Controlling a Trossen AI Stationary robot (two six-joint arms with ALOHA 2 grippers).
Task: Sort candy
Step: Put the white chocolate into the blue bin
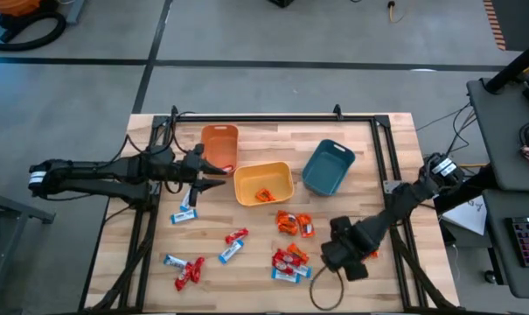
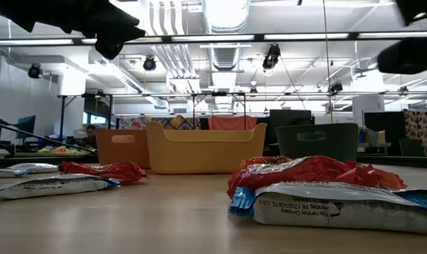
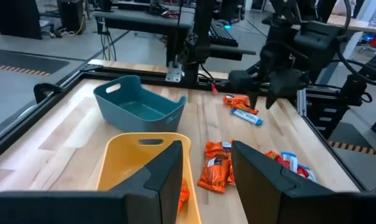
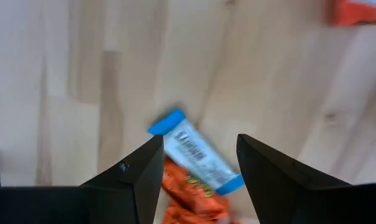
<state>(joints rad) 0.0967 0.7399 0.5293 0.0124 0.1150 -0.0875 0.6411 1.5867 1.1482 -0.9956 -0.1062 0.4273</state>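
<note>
Nearest the front edge of the pale wooden table (image 1: 395, 157), most of the candy is unsorted: red-wrapped sweets (image 1: 190, 273) and blue-and-white bars (image 1: 230, 252) lie scattered at the front left, with a mixed heap of red wrappers, orange packets and bars (image 1: 289, 262) just beside the right gripper (image 1: 327, 255). That gripper hangs low over the table at the front right with its jaws spread and nothing between them; its wrist view shows a blue-and-white bar (image 4: 197, 156) lying across an orange packet (image 4: 188, 186) directly below, so a pick looks close.

Farther in, two orange packets (image 1: 294, 224) lie loose, and another bar (image 1: 184, 216) lies near the left gripper (image 1: 213, 175), which hovers beside the bins with its jaws parted and empty.

Beyond stand three plastic bins. The yellow bin (image 1: 263, 184) holds an orange packet (image 1: 264, 195); the orange bin (image 1: 219, 145) holds a red-wrapped sweet and the teal bin (image 1: 328, 166) looks empty. Sorting has, by my judgement, barely begun.
</note>
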